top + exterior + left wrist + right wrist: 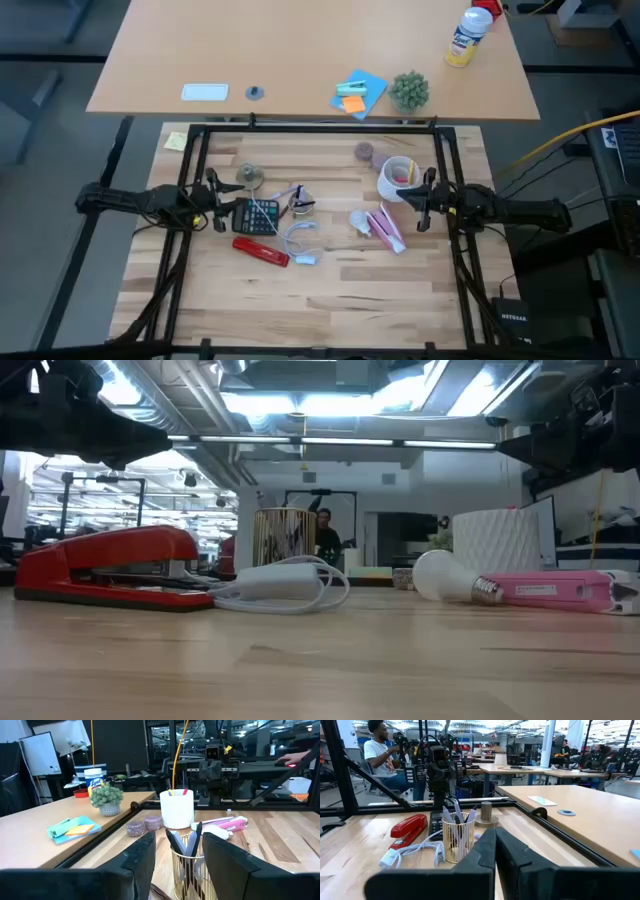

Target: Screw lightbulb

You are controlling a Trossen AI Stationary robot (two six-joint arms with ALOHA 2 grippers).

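**Lightbulb lies untouched between two raised arms**

While both arms hang above the wooden table (330, 300), the lightbulb (443, 576) lies on its side on the boards, held by neither. It is a small frosted-white globe narrowing to a short silvery screw end, and that end points at a flat pink package (560, 589) that it touches or nearly touches; the low view does not settle which. Seen from above, the lightbulb (360, 221) rests just inward of the right end effector (423, 205) and a little toward the table's front edge, with a ribbed white cup (395, 178) near it on the far side.

That right end effector reaches in level from the right side, clear of the table, its fingers (487, 851) pressed together on nothing. From the opposite side the left end effector (214, 205) also reaches in level, its fingers (145, 855) parted with empty space between them. Just ahead of it stands a gold wire pen holder (189, 865), and the lightbulb lies well beyond that, across the middle of the table.
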